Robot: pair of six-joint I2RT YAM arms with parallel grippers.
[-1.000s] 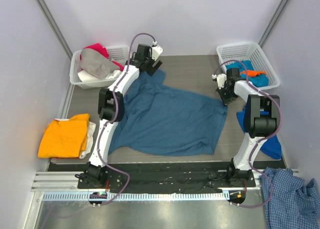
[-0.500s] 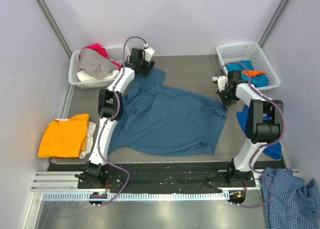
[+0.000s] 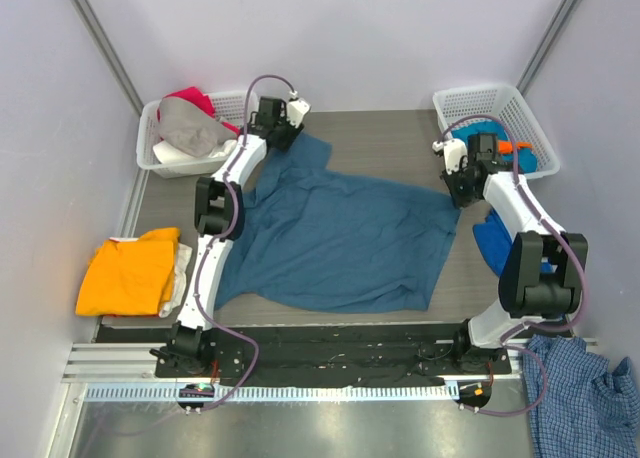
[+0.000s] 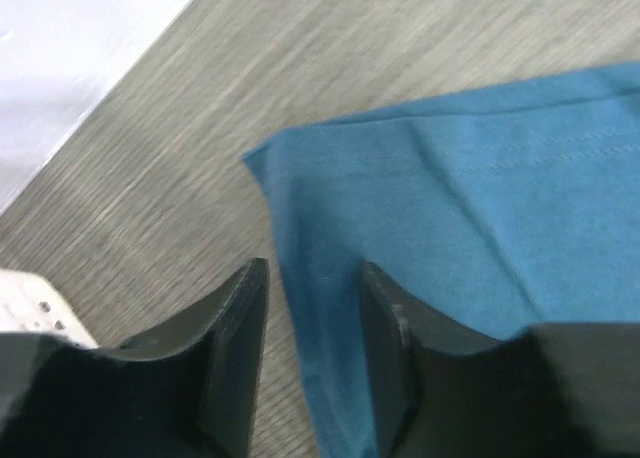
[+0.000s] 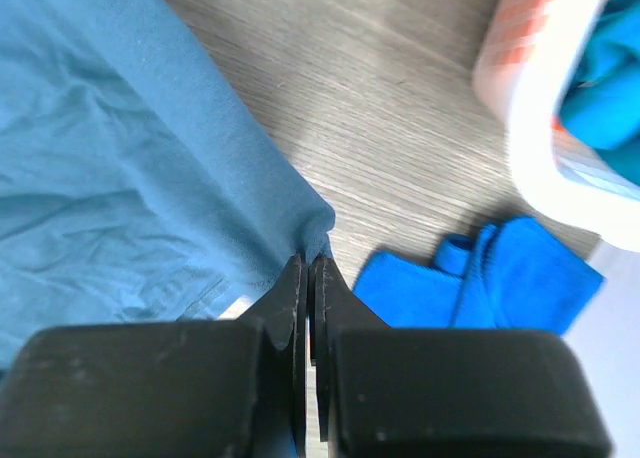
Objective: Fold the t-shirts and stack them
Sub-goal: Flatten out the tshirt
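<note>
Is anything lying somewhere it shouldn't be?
Yes: a checked shirt lies crumpled at the near right corner, past the rail, off the wooden table. A blue cloth also lies bunched beside the right basket, outside it.

The teal-blue t-shirt point(image 3: 340, 243) is plain; the checked shirt point(image 3: 580, 398) is blue-and-white.

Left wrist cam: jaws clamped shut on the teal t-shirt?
No, the left gripper has its jaws apart, with the teal t-shirt edge lying loose between them.
</note>
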